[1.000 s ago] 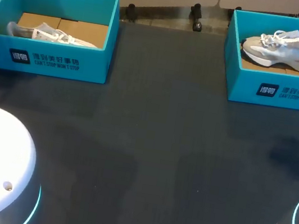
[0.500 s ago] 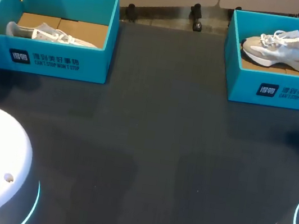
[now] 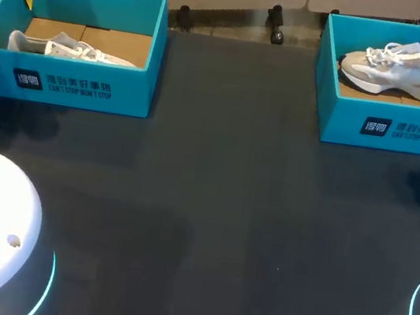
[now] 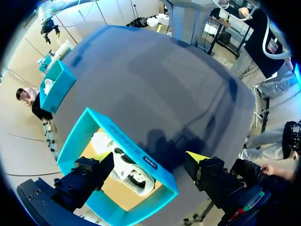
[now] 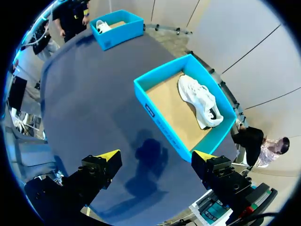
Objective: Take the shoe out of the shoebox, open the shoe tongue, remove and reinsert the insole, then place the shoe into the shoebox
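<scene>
My left end effector [image 4: 149, 161] hangs above the left teal cardboard shoebox [image 4: 127, 141], its yellow-tipped fingers spread wide and holding nothing. A white lace-up sneaker [image 4: 123, 168] lies on that box's brown cardboard floor, below the fingers and untouched. My right end effector [image 5: 156, 157] is likewise spread and empty. It is over the dark counter [image 5: 94, 94], just beside the right teal cardboard shoebox [image 5: 155, 115]. In that box a second white sneaker [image 5: 200, 100] lies along the wall farthest from the fingers.
</scene>
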You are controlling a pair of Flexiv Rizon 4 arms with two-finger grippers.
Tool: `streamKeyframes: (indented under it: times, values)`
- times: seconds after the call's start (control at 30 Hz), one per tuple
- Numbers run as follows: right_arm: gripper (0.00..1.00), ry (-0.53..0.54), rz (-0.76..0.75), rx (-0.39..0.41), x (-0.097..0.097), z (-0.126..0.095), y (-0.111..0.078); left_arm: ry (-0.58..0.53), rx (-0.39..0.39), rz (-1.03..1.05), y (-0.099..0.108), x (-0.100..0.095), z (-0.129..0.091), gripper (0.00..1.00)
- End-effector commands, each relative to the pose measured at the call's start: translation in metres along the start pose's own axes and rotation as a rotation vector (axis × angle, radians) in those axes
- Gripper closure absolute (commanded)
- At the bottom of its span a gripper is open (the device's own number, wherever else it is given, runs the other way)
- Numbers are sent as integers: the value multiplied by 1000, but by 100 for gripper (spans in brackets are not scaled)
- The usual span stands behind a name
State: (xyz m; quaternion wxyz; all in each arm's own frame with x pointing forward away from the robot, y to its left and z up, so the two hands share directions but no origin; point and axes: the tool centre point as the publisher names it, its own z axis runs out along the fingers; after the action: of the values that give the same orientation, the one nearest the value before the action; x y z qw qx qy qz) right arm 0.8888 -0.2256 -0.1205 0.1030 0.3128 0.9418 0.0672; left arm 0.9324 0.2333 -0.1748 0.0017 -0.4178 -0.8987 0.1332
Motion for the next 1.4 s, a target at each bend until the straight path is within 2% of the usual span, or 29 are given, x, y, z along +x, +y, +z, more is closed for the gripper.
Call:
streamKeyframes:
  times: [0.03,0.2,0.33,0.47,0.53,0.6,0.8,1.1,1.27,1.4]
  values:
    - [0,0,0,1,-1,0,0,1,-8,-1,-1,1,0,0]
    - [0,0,0,1,-1,0,0,1,-8,-1,-1,1,0,0]
    - [0,-50,219,44,-10,11,4,1,-8,-1,-1,1,0,0]
    - [0,-86,497,87,-33,21,-2,1,-8,-1,-1,1,0,0]
    - [0,-126,555,120,-42,23,-4,1,-8,-1,-1,1,0,0]
    - [0,-136,623,108,-51,25,-5,1,-8,-1,-1,1,0,0]
    - [0,-174,795,144,-79,35,-5,1,-8,-1,-1,1,0,0]
    - [0,-203,899,173,-122,61,13,1,-8,-1,-1,1,0,0]
    - [0,-201,966,164,-143,76,15,1,-8,-1,-1,1,0,0]
    - [0,-198,963,158,-156,85,18,1,-8,-1,-1,1,0,0]
